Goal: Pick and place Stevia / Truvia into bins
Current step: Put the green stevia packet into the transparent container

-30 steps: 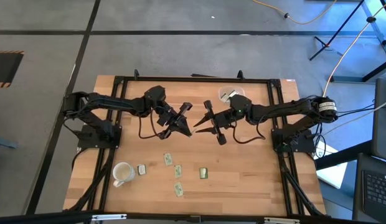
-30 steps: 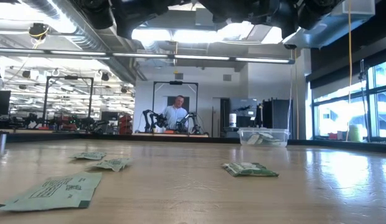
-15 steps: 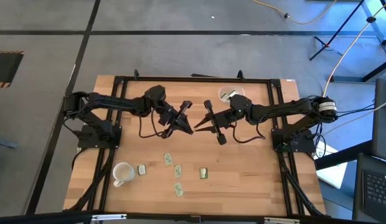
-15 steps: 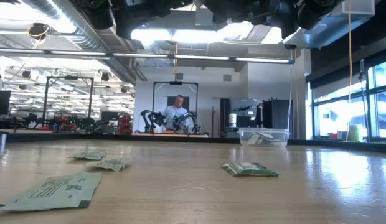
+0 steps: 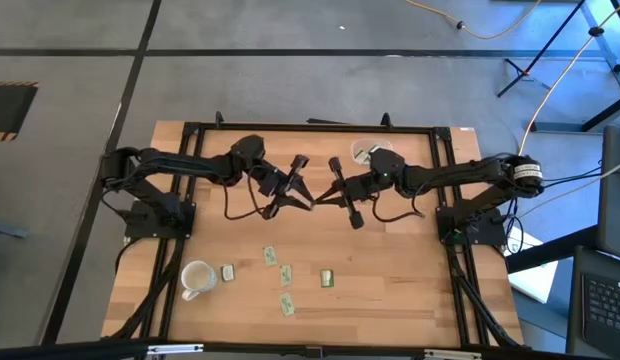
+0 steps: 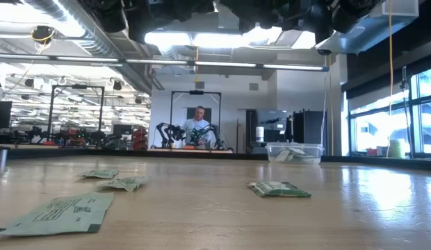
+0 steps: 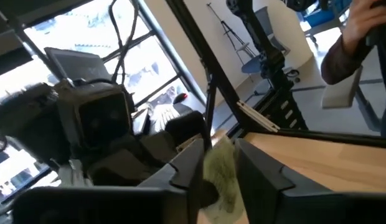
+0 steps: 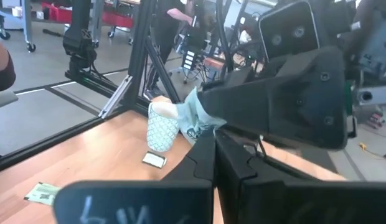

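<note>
Over the middle of the pale wooden table [image 5: 390, 270], the two dark arms are meeting tip to tip, the left hand [image 5: 308, 197] opening to let go of one pale green paper sachet [image 7: 219, 177] and the right hand pinching it. The small clear plastic tub [image 6: 294, 153] is sitting near the far right corner with sachets inside. Five more pale green sachets [image 5: 328, 278] are lying loose toward the near edge, beside a white handled mug [image 5: 196, 278].

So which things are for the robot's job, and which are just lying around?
For the job:
the clear bin at the far edge
loose sachets lying flat
one held sachet, in the right gripper, meeting the opening left gripper in the middle

Just lying about:
the white mug
</note>
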